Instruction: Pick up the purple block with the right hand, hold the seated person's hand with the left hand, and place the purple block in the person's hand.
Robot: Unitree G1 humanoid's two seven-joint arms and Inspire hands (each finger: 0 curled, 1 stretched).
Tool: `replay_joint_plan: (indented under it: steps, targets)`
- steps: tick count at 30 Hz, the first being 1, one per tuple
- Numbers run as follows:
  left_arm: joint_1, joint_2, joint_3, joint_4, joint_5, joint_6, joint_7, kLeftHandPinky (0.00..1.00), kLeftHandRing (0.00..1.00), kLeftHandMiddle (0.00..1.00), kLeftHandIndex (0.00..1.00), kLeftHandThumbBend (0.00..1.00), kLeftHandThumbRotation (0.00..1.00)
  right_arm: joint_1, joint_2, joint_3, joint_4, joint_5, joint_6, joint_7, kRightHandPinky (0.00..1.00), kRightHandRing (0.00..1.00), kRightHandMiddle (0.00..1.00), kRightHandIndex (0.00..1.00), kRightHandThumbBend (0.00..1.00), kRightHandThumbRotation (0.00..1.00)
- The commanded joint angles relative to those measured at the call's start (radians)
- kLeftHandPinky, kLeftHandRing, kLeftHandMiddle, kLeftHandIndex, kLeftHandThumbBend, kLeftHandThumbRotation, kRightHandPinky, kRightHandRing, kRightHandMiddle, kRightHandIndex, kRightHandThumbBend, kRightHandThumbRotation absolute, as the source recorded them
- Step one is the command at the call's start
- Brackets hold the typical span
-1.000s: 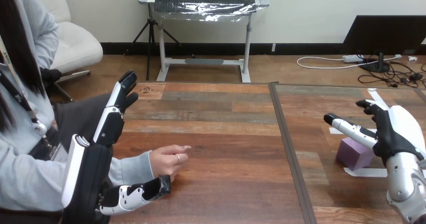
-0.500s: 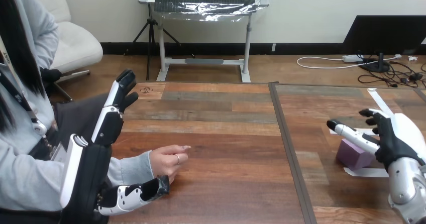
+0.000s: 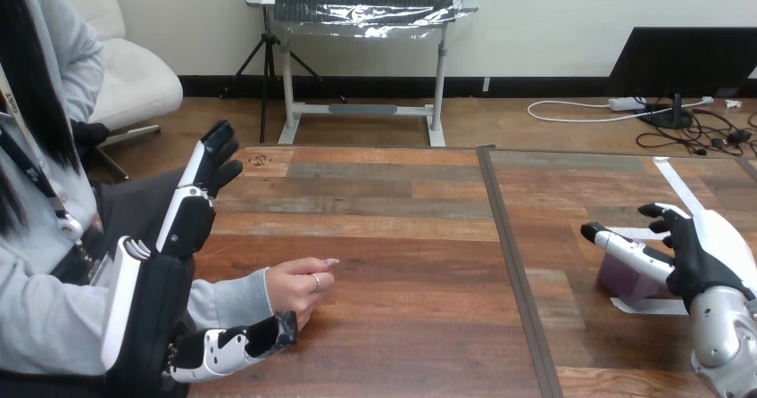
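At the view's right, right hand (image 3: pixel 701 255): fingers spread apart, nothing clasped; held over the purple block (image 3: pixel 625 280).
Under it, purple block: set on the table (image 3: pixel 402 237), partly hidden, beside white tape (image 3: pixel 647 306).
At left, left hand (image 3: pixel 165 295): fingers straight, thumb apart, seen in front of the person's sleeve.
Beyond the thumb, person's hand (image 3: pixel 299 284): rested on the table.

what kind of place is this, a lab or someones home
Probably a robot test setup, not a home: a table with white tape marks beside a purple block, the robot's open right hand at the block, and a person's hand resting by its open left hand.
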Motion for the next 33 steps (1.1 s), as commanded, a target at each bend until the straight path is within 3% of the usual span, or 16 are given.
replay_joint_plan:
  steps: [1,17,28,33]
  targets:
    - [-0.021,0.020,-0.013,-0.041,-0.018,-0.018,-0.009,0.89,0.95,0.97,0.95,1.00,0.70,-0.026,-0.002,-0.002,-0.007,0.006,0.004,-0.002,0.73,0.83,0.82,0.87,0.94,0.77]
    - [-0.020,0.023,-0.014,-0.046,-0.035,-0.036,-0.015,0.86,0.93,0.96,0.94,1.00,0.69,-0.008,0.017,0.016,-0.004,-0.008,0.033,0.005,0.63,0.78,0.78,0.87,0.92,0.75]
    - [-0.003,0.034,-0.035,-0.069,-0.079,-0.022,-0.036,0.86,0.93,0.96,0.94,1.00,0.67,0.003,0.032,0.034,-0.001,-0.027,0.046,-0.004,0.70,0.82,0.83,0.87,0.94,0.74]
    - [-0.001,0.028,-0.028,-0.078,-0.077,-0.027,-0.039,0.85,0.93,0.95,0.93,1.00,0.67,0.000,0.040,0.054,0.003,-0.043,0.079,0.003,0.73,0.84,0.86,0.87,0.95,0.75]
